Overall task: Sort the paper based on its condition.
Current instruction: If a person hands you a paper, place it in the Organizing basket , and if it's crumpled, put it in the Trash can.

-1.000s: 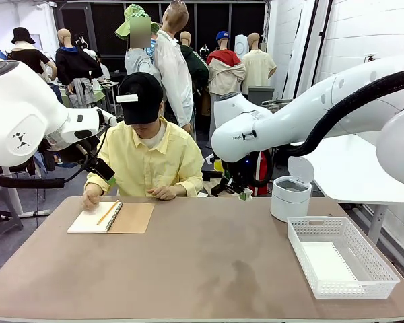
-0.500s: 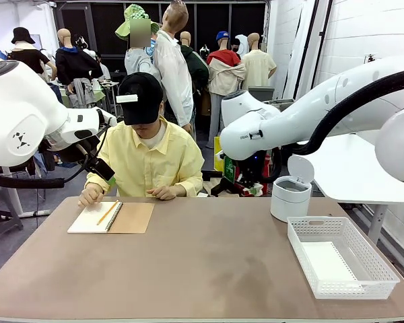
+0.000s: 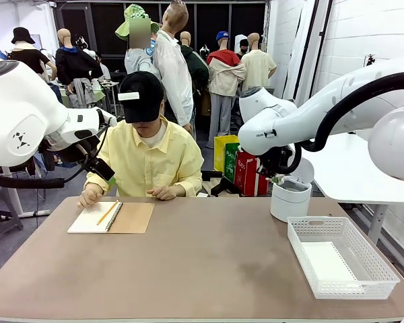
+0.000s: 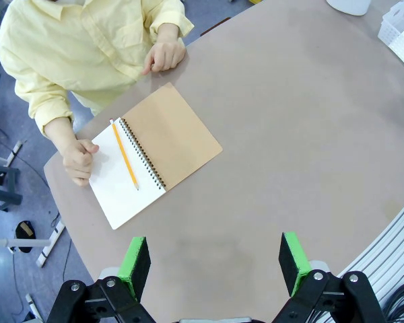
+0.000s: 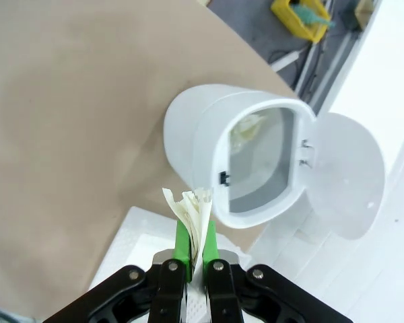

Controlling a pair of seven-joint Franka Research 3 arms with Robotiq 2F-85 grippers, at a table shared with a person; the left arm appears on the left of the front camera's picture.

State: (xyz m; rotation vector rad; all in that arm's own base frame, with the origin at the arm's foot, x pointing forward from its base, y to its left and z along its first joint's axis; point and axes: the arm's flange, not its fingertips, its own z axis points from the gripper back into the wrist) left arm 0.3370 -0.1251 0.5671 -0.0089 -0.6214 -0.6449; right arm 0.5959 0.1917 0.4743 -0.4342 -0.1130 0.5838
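Right end effector now above bin, crumpled paper pinched, pointing fingertip-ward

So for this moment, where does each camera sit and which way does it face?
Front: between the arms, facing the person; right hand above the bin.
Left wrist: above the table, looking down past the open left hand at the notebook.
Right wrist: looking down at the bin, its hand shut on crumpled paper.
Shared: front and left wrist views show the notebook.

One bin, one basket, one notebook
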